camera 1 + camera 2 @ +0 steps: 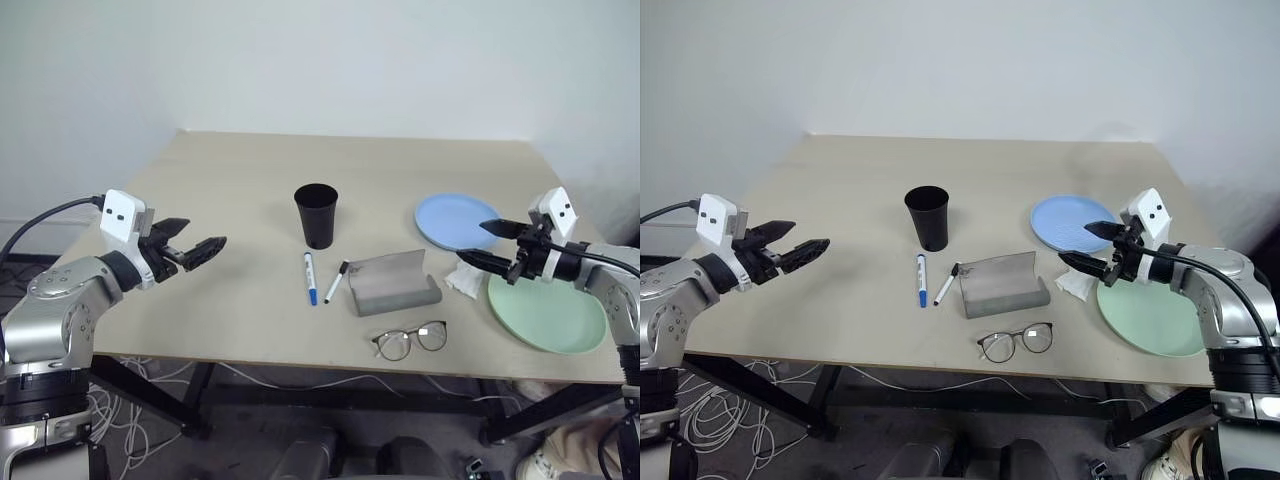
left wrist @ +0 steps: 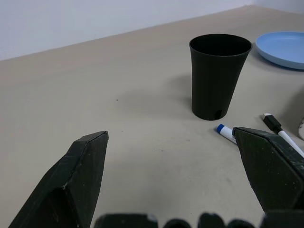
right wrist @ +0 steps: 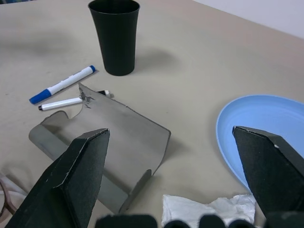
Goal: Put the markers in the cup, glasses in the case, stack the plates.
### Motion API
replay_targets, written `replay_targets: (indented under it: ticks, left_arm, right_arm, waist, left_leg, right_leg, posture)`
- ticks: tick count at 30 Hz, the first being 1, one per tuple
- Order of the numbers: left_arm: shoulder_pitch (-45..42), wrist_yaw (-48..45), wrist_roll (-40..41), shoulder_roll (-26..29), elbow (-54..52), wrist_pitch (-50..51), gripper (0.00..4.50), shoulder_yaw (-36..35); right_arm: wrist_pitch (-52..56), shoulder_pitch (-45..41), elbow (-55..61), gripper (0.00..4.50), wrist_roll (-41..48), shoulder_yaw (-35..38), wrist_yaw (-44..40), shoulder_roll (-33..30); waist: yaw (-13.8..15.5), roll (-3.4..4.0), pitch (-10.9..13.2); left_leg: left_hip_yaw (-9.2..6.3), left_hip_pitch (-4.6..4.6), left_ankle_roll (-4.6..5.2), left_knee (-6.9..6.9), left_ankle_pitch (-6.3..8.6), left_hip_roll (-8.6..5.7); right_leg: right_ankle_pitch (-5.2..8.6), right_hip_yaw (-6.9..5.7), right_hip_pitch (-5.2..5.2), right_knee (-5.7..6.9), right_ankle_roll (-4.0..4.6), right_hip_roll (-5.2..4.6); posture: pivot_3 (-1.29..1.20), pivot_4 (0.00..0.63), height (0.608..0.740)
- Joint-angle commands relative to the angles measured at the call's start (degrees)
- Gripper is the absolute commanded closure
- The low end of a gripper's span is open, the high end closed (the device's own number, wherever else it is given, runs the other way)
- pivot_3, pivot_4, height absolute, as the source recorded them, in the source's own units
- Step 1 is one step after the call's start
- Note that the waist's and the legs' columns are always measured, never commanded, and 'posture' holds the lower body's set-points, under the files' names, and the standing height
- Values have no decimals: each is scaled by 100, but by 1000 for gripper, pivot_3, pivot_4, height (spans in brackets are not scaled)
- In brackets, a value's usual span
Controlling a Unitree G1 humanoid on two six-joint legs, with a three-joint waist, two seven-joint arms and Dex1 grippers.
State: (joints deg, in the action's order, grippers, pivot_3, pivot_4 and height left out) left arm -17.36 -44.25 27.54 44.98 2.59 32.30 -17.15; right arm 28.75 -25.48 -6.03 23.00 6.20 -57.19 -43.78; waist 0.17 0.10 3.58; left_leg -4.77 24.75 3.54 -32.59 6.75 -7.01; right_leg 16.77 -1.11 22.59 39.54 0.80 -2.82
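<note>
In the left eye view the table fills the middle of the frame. The cup stands upright near the centre. Just below it lie the two markers: the blue-capped marker and, to its right, the black-capped marker, both flat on the table and near each other. Right of them is the case, its flap standing up. The glasses lie below the case, near the lower edge of the table. The blue plate is at the right of centre, and the green plate is lower right; the two plates lie side by side, not stacked. A white tissue sits between the case and the green plate.

The left gripper is at the left of the frame, its fingers spread wide and holding nothing; the cup and markers are well apart from it, to its right. The right gripper is at the right, also wide open and empty, above the tissue and the lower edge of the blue plate, with the case down to its left.
</note>
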Motion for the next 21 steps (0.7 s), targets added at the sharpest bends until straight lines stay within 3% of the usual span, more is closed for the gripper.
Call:
replay_targets:
  ticks: [1, 21]
  left_arm:
    - [-48, 0, 40, 68, -205, -101, 52, -193]
    - [14, 28, 75, 72, -370, 77, 52, -118]
  right_arm:
    - [-118, -138, 95, 0, 28, 158, -1, -77]
    - [-59, 133, 140, 0, 77, 319, 25, -226]
  waist:
    - [-1, 0, 0]
    - [1, 0, 0]
  left_leg:
    - [0, 0, 0, 0, 0, 0]
    - [0, 0, 1, -3, 0, 0]
  right_leg:
    - [0, 0, 0, 0, 0, 0]
    - [0, 0, -3, 0, -2, 0]
  posture:
    - [0, 0, 727]
    - [0, 0, 727]
